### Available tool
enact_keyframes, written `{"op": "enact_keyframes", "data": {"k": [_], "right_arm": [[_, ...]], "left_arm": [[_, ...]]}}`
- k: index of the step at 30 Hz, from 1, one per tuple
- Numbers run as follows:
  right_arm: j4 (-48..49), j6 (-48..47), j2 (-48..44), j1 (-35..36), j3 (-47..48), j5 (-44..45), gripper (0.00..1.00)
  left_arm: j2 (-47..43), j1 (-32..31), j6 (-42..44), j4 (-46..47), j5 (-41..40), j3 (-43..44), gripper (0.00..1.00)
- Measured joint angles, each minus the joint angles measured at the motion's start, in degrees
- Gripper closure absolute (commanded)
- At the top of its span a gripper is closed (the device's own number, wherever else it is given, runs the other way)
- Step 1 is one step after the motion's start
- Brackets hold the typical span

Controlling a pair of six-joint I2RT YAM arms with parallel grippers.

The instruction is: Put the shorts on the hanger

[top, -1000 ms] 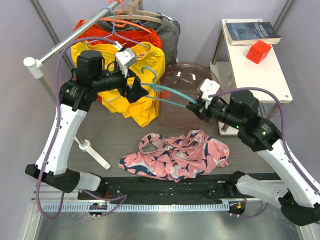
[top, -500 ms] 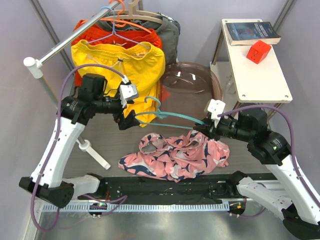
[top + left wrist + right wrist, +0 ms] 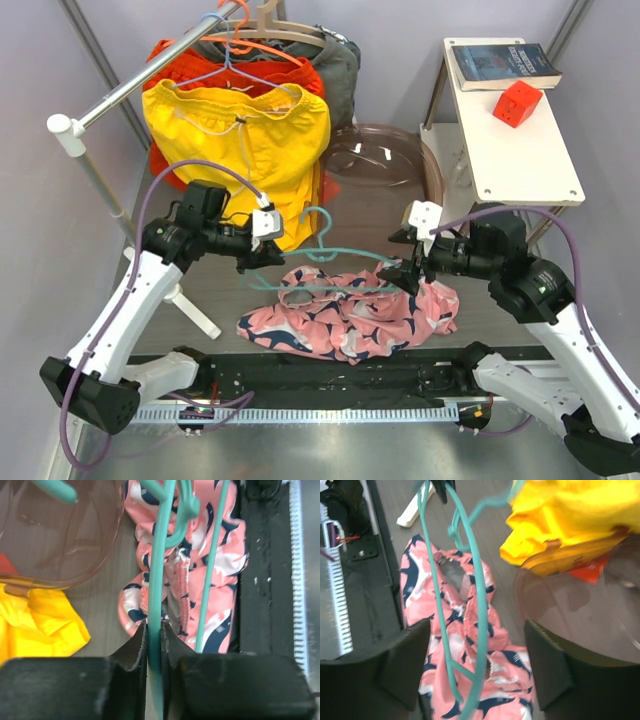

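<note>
Teal plastic is spanning the middle of the overhead view: the hanger [image 3: 335,252] is hanging low over the table [image 3: 228,288], its hook pointing toward the top of the frame. The left gripper [image 3: 262,258] is pinching the hanger's left end. In the left wrist view its fingers [image 3: 135,647] are pressing tight against one thin arm of the hanger, while the second bar is running free to the right. The right gripper [image 3: 405,270] is sitting at the hanger's right end. In the right wrist view its jaws are standing wide apart, the teal bars passing between them without touching either finger. The shorts [image 3: 350,310] are lying crumpled on the table directly below the hanger, in the lower centre of the frame, with the waistband opening facing up. Plain yellow shorts [image 3: 240,130] are hanging from a rail [image 3: 140,75] in the upper left, and a clear tub [image 3: 385,165] is sitting just right of them. A white side table [image 3: 520,150] at the upper right is carrying a book [image 3: 503,62] and a red cube [image 3: 517,102].
</note>
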Motion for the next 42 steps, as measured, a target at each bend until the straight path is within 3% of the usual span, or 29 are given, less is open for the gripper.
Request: {"op": "enact_keyframes", "data": {"k": [9,18,22,25,26,28,29,32,35,36,38,40,42], "right_arm": [[-7.3,3.4,18.0,0.0,13.8,-4.1,0.0],[-12.5,14.0,34.1,0.0,31.9,-7.7,0.0],[-13.6,16.1,39.5,0.0,34.0,-13.8,0.0],[-14.5,16.6,43.2,0.0,34.9,-16.9,0.13],[-14.7,16.7,44.5,0.0,35.5,-17.7,0.29],[-14.8,16.2,46.9,0.0,36.9,-19.1,0.44],[-15.2,15.8,48.0,0.0,37.8,-19.5,0.64],[-17.3,13.0,49.6,0.0,39.3,-20.1,0.99],[-19.9,9.0,50.5,-0.1,40.5,-20.1,0.99],[-20.7,7.5,50.6,-0.1,40.8,-20.0,0.99],[-22.4,5.2,50.6,-0.1,41.0,-19.8,0.99],[-24.2,3.0,50.4,-0.5,41.1,-19.0,0.99],[-25.4,1.6,50.3,-1.5,41.1,-18.9,0.99]], "left_arm": [[1.3,-0.4,6.7,-4.5,-8.0,0.1,1.0],[-7.6,-2.0,4.1,7.2,-14.2,-8.3,1.0],[-8.0,-4.0,4.1,10.3,-15.5,-8.4,1.0],[-8.0,-5.2,4.6,11.8,-16.0,-8.4,1.0],[-8.0,-5.7,4.7,12.1,-16.2,-8.5,1.0],[-8.0,-6.8,4.9,12.6,-16.9,-8.5,1.0],[-7.9,-7.2,4.9,12.8,-17.2,-8.5,1.0],[-7.3,-7.8,3.8,12.9,-17.6,-8.3,0.99],[-6.3,-7.9,2.1,12.9,-17.6,-8.1,0.75],[-5.9,-8.0,1.4,12.7,-17.7,-7.9,0.52],[-4.7,-8.1,-0.3,11.9,-18.4,-6.6,0.37],[-2.5,-8.1,-4.5,10.3,-20.6,-3.5,0.09],[-0.2,-8.1,-8.4,8.4,-23.2,-0.1,0.01]]}}
